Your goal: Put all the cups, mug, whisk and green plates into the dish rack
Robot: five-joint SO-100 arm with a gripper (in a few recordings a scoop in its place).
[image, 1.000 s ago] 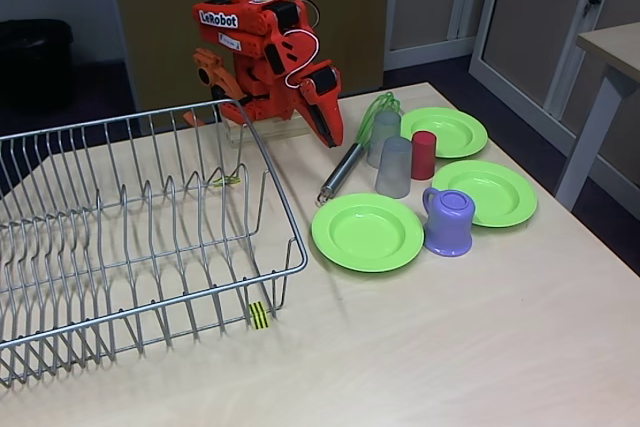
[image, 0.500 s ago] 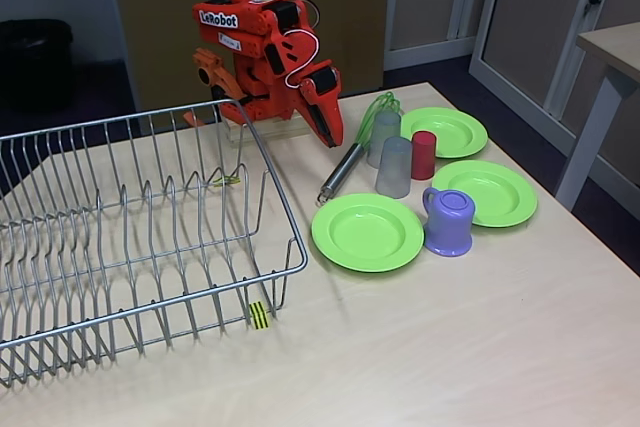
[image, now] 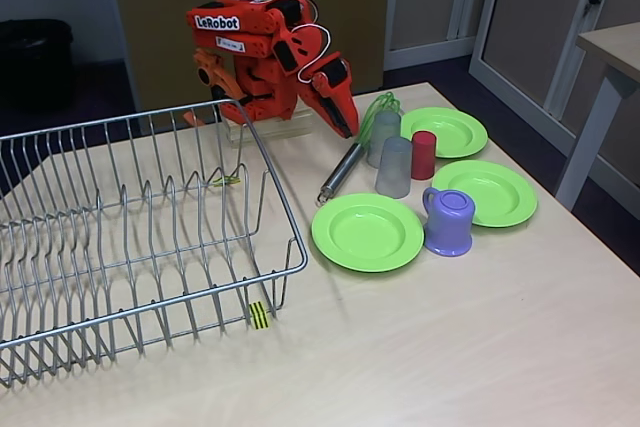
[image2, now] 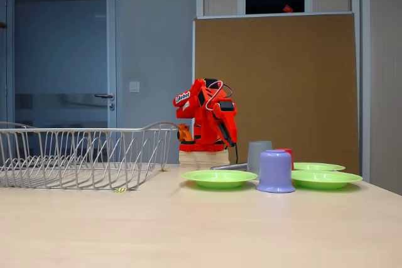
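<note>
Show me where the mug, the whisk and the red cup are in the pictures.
mug [image: 449, 222]: fixed view, on its purple side wall.
whisk [image: 342, 171]: fixed view, on the silver handle.
red cup [image: 424, 155]: fixed view, on its side wall.

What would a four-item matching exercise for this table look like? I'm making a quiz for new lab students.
Things:
1. mug
2. whisk
3. dish rack
4. shortest cup

Descriptions:
A. red, handleless
B. silver wire, nothing in it
C. lilac, side handle
D. green loops, metal handle, lying on the table

Pairs: 1-C, 2-D, 3-B, 4-A
</note>
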